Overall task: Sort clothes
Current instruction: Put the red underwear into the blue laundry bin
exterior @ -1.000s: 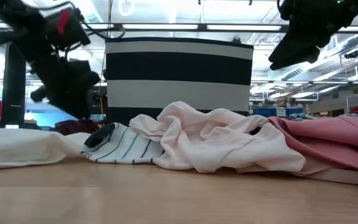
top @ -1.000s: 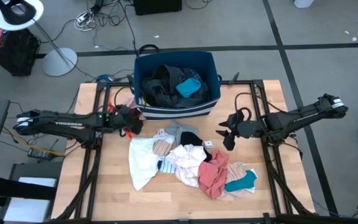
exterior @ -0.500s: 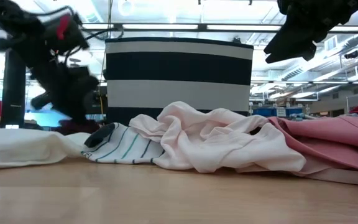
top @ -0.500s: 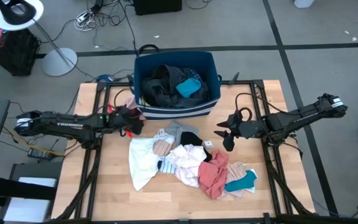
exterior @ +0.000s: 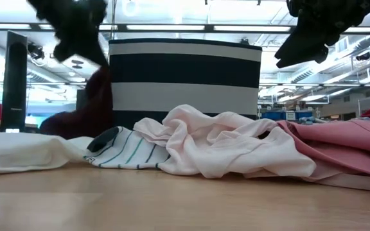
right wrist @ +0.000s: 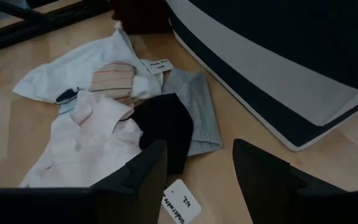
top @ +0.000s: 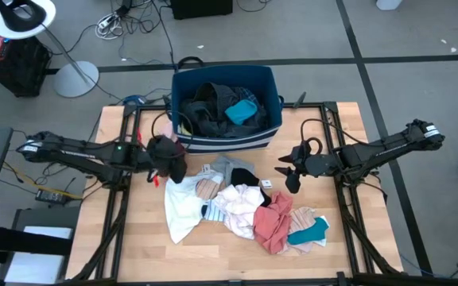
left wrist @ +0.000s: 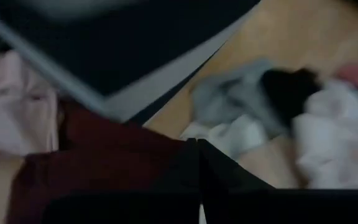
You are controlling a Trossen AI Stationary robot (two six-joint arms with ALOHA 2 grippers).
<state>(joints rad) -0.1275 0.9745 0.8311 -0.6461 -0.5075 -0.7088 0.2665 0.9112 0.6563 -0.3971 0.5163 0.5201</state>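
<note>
At the bin's [top: 226, 140] front-left corner: left gripper [top: 164, 152], fingers closed on a maroon garment [left wrist: 98, 158], lifted and hanging just beside the bin wall.
Right gripper [top: 293, 171]: fingers spread apart, holding nothing, above the table [top: 133, 238] right of the pile.
Clothes pile [top: 241, 208]: mid-table, white, pink, teal, grey, black.
In bin: dark clothes [top: 213, 107].

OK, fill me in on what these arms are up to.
The left pincer has clamped a maroon garment and holds it up beside the striped bin, which already has dark and teal clothes in it. The right pincer hangs open over the table, past the pile of clothes, holding nothing. Most garments are not yet sorted.
</note>
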